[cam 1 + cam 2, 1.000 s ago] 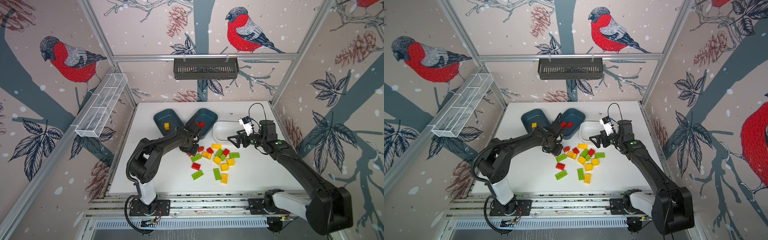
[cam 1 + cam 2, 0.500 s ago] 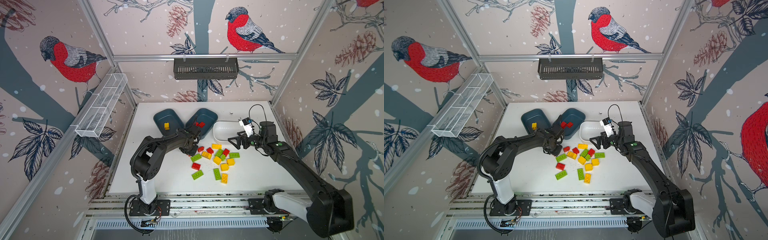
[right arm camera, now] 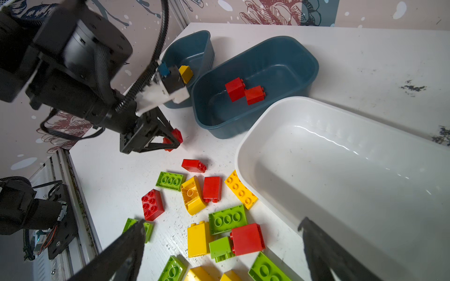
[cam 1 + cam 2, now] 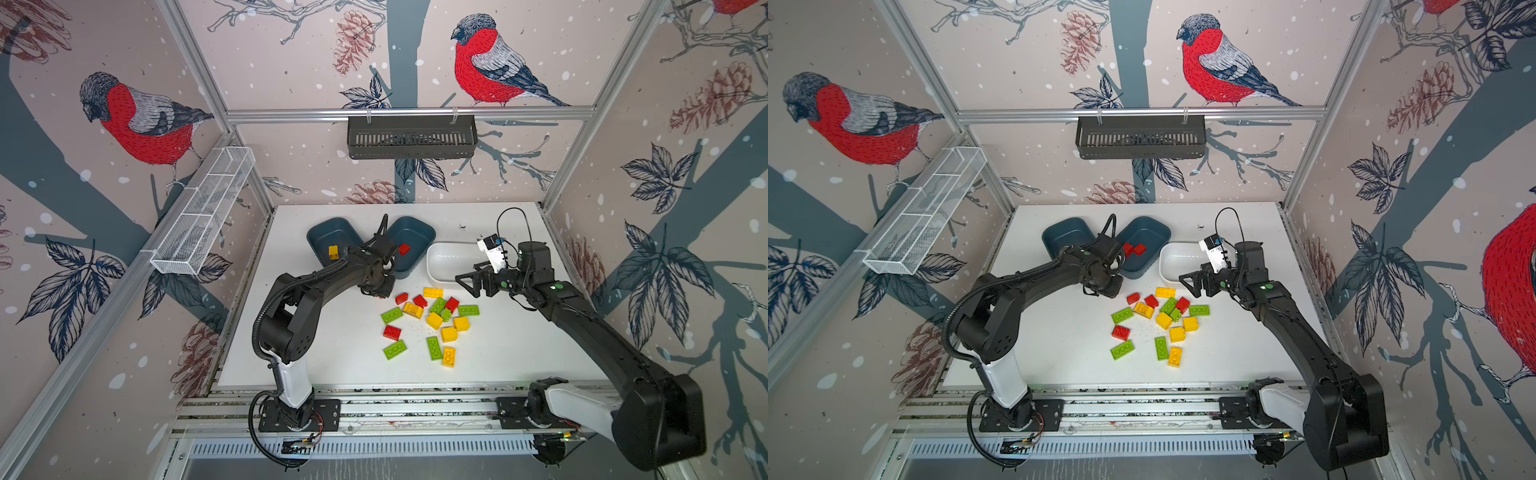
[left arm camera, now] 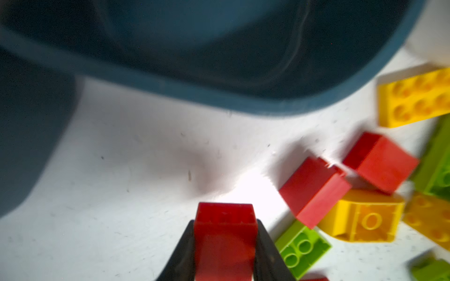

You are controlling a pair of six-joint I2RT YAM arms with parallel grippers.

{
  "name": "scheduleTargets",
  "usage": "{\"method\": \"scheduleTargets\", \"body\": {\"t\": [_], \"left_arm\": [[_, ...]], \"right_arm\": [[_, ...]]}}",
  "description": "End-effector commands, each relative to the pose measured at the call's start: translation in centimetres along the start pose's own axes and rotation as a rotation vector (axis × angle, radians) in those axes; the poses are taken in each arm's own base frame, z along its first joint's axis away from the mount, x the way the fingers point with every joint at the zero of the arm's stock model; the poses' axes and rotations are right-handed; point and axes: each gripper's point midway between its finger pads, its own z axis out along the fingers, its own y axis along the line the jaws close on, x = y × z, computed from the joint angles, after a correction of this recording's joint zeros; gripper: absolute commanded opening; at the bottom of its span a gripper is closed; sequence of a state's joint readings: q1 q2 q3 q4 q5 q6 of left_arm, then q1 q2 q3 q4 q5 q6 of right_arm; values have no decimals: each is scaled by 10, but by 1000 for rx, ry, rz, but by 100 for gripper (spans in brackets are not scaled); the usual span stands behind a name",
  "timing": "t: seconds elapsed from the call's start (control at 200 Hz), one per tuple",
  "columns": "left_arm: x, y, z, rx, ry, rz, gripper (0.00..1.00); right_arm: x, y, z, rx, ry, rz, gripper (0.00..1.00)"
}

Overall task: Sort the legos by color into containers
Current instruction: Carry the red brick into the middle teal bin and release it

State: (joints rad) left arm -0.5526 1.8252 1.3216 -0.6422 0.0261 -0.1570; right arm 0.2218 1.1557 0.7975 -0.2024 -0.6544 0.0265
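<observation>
Red brick (image 5: 225, 243) clenched in left gripper (image 5: 225, 223) shows plainly from its wrist camera, masked in both top views; right gripper (image 3: 221, 225) gapes.

The left arm (image 4: 316, 286) stretches forward with its elbow bent, and the left tool (image 5: 225, 227) is clamped on a red brick (image 5: 225, 245). The right arm (image 4: 582, 320) reaches inward, and the right tool (image 4: 466, 285) has its jaws spread wide.
</observation>
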Motion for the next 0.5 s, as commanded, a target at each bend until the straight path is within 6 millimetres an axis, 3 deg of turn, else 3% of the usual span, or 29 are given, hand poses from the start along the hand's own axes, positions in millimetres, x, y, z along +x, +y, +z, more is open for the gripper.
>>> {"method": "scheduleTargets", "body": {"t": [0.0, 0.105, 0.3, 0.42, 0.495], "left_arm": [[-30, -9, -18, 45, -54, 2, 27], [-67, -11, -26, 70, -121, -6, 27], [-118, -16, -11, 95, -178, -26, 27], [-129, -9, 8, 43, -161, -27, 29], [-131, -3, 18, 7, -142, -19, 38]], "right_arm": [[-11, 1, 0, 0, -25, -25, 100], [-15, -1, 0, 5, -33, -32, 99], [-21, -4, 2, 11, -46, -36, 99], [-23, -5, 2, 17, -48, -42, 99], [-24, -6, 2, 22, -49, -47, 99]]}}
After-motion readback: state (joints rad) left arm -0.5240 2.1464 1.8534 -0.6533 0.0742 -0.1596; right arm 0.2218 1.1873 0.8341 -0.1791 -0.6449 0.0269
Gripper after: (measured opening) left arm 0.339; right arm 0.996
